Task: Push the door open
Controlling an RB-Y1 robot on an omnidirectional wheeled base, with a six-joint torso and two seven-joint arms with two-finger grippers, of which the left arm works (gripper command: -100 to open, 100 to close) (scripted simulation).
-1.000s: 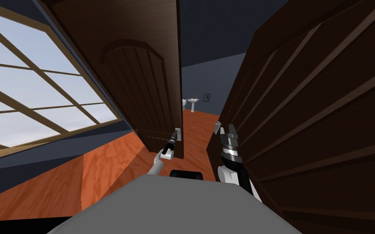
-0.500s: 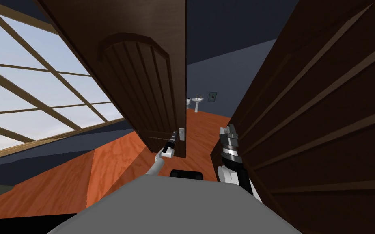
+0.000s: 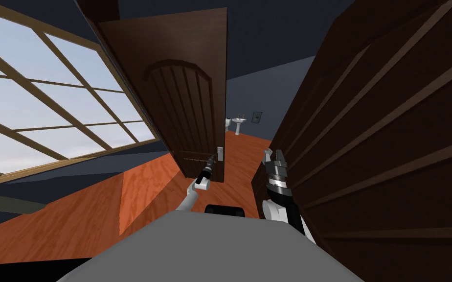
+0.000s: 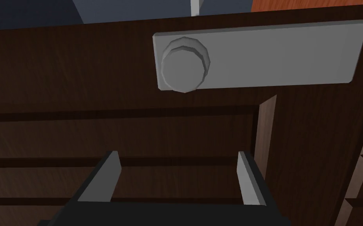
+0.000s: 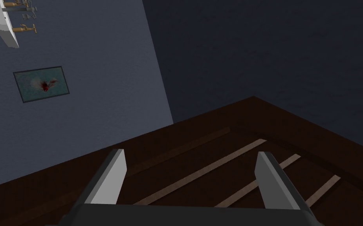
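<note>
Left gripper [image 3: 212, 161] [image 4: 178, 157]: jaws wide, holding nothing. The fingers [image 4: 108, 176] point at the face of the door [image 3: 186, 107] [image 4: 59, 78], a dark brown panelled leaf. Contact between fingertips and door cannot be confirmed.

Knob [image 4: 184, 64]: grey, ahead of the jaws and roughly in line with the gap between them, clear of both fingers. It sits at one end of a grey plate [image 4: 279, 53] [image 3: 220, 152], which runs along the door's free edge. In the head view the gripper is just beside this plate.

Door position: ajar. Past its free edge, beyond the jaws, an orange floor [image 3: 239, 152] and a white sink [image 3: 239, 122] are visible.

Right gripper [image 3: 275, 156] [image 5: 192, 154]: jaws wide, holding nothing. It is raised just beside a second dark door [image 3: 391, 122] [image 5: 216, 157], whose slatted face lies ahead of the jaws.
</note>
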